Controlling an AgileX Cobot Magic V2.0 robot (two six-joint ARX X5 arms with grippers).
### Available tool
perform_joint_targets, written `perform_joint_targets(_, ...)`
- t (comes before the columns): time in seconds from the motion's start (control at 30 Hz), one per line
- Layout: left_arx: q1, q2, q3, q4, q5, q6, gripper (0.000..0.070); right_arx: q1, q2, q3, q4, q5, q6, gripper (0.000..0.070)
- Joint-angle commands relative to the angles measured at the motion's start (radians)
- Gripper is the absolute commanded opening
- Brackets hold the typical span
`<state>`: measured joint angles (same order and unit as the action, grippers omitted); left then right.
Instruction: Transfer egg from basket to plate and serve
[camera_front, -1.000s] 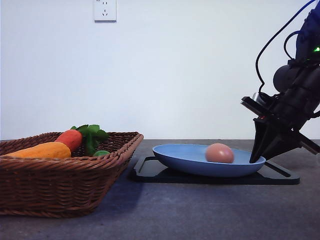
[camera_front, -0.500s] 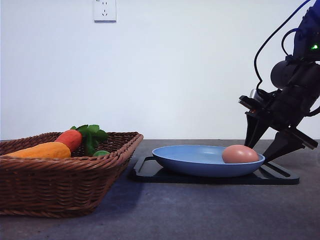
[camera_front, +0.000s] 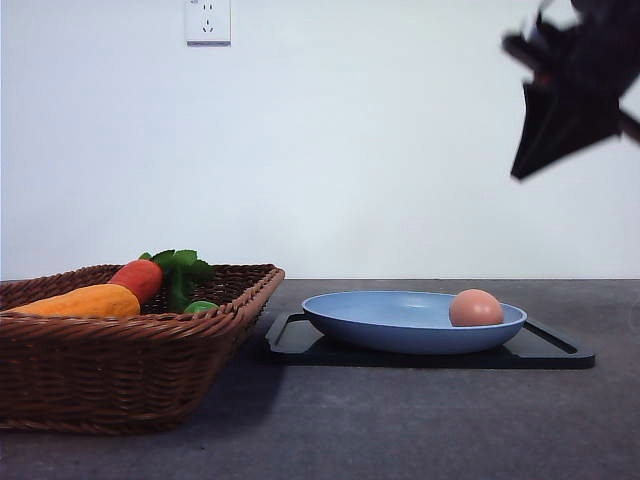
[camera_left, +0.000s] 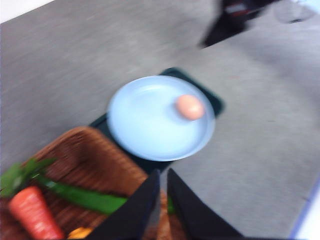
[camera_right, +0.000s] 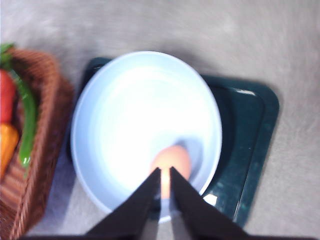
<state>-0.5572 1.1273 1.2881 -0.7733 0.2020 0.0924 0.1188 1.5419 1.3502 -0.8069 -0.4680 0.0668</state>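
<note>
Resting in the light-blue plate (camera_front: 400, 322), toward its right side against the raised rim: the brownish-pink egg (camera_front: 475, 308), touched by no fingers. Sitting on a flat black tray (camera_front: 545, 352) on the grey table (camera_front: 400, 430), the plate; lying just left of the tray, the dark wicker basket (camera_front: 130, 370), holding an orange-red carrot toy (camera_front: 140, 278) with green leaves and a yellow-orange piece (camera_front: 85, 300).

Hanging high above the plate's right edge in the front view, well apart from it, the right gripper (camera_front: 545, 125); showing in its wrist view as two dark fingers (camera_right: 142, 202) nearly closed with only a thin slit between, gripping nothing, the egg (camera_right: 172, 162) just beyond the tips.

Hovering over the basket's corner, the left gripper (camera_left: 162, 192), probably near-closed as well and empty, though blurring in that view.
</note>
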Motion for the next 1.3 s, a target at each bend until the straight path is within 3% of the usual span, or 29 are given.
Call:
perform_joint_targets(0.0,0.034,0.011,0.002,0.014,-0.014,-0.003,0.0000,0.034,-0.042,-0.001,-0.002,0.072,-0.036,0.0000)
perform_joint_targets(0.13,0.135,0.000,-0.061,0.077,-0.015,-0.030,0.0000,0.124,-0.176,-0.051,0.026,0.235,-0.038,0.0000)
perform_joint_targets(0.27,0.205,-0.039,-0.160,0.190,-0.016,-0.061,0.0000,0.216,-0.322,-0.166,0.138,0.411,-0.038,0.0000)
perform_joint_targets(0.37,0.228,-0.090,-0.264,0.304,-0.016,-0.086,0.0000,0.281,-0.431,-0.290,0.261,0.535,-0.038,0.0000)
perform_joint_targets(0.63,0.230,-0.268,-0.604,0.607,-0.053,-0.139,0.0000,0.391,-0.691,-0.674,0.590,0.745,-0.010,0.0000)
perform_joint_targets(0.87,0.228,-0.434,-0.828,0.747,-0.053,-0.256,0.0000,0.417,-0.827,-0.955,0.903,0.783,0.039,0.0000)
perform_joint_targets(1.27,0.228,-0.455,-0.830,0.717,-0.053,-0.266,0.0000,0.415,-0.833,-0.972,0.916,0.787,0.053,0.0000)
